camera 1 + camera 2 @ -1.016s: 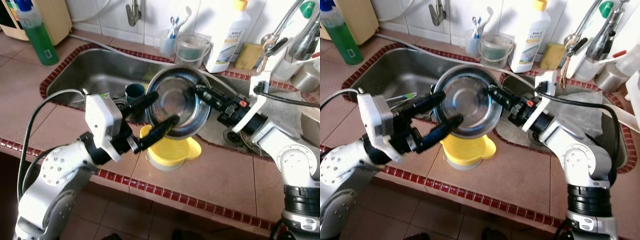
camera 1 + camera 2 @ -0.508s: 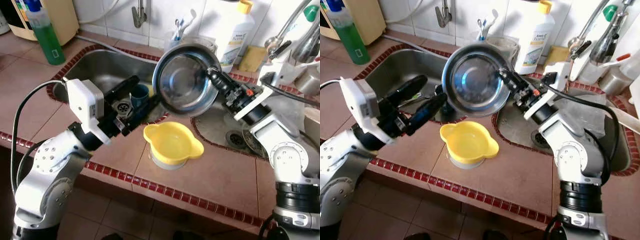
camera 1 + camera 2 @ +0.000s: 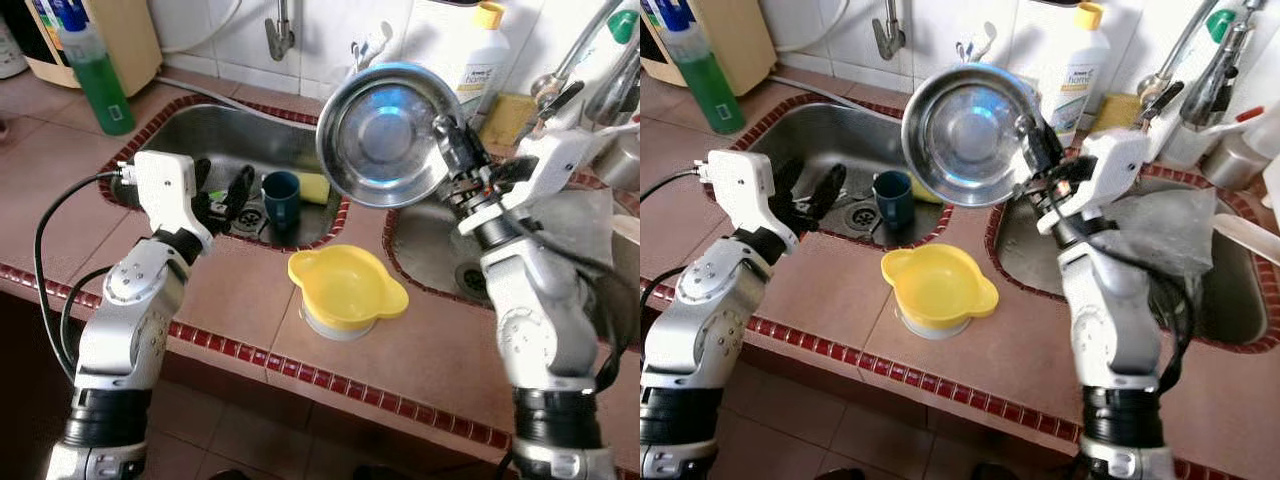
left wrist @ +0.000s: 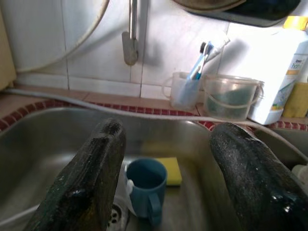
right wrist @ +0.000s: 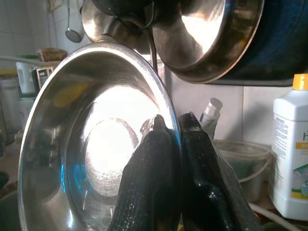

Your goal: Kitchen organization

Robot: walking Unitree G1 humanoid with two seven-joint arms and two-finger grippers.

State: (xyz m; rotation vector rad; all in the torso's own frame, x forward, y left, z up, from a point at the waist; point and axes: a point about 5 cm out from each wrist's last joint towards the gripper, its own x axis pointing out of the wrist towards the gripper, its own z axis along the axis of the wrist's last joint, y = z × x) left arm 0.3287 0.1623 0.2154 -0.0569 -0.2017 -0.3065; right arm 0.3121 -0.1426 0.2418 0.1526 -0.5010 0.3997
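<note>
My right gripper [image 3: 446, 138] is shut on the rim of a shiny steel bowl [image 3: 385, 135]. It holds the bowl tilted on edge above the divider between the two sink basins. In the right wrist view the two fingers [image 5: 154, 183] pinch the bowl's rim [image 5: 96, 139]. My left gripper [image 3: 225, 190] stands open over the left sink basin [image 3: 200, 135] with nothing between its fingers [image 4: 91, 183]. A blue mug [image 3: 282, 195] and a yellow sponge [image 3: 314, 187] lie in that basin. An empty yellow bowl [image 3: 345, 290] sits on the counter in front.
A green soap bottle [image 3: 95, 65] stands at the back left and a white detergent bottle [image 3: 470, 50] at the back right. A tap [image 3: 280, 30], a toothbrush cup [image 4: 185, 89] and a clear tub [image 4: 231, 96] line the wall. Steel pots [image 5: 211, 33] hang above.
My left gripper let go of the steel bowl and drew back left over the left basin. My right gripper raised the bowl higher and toward the wall.
</note>
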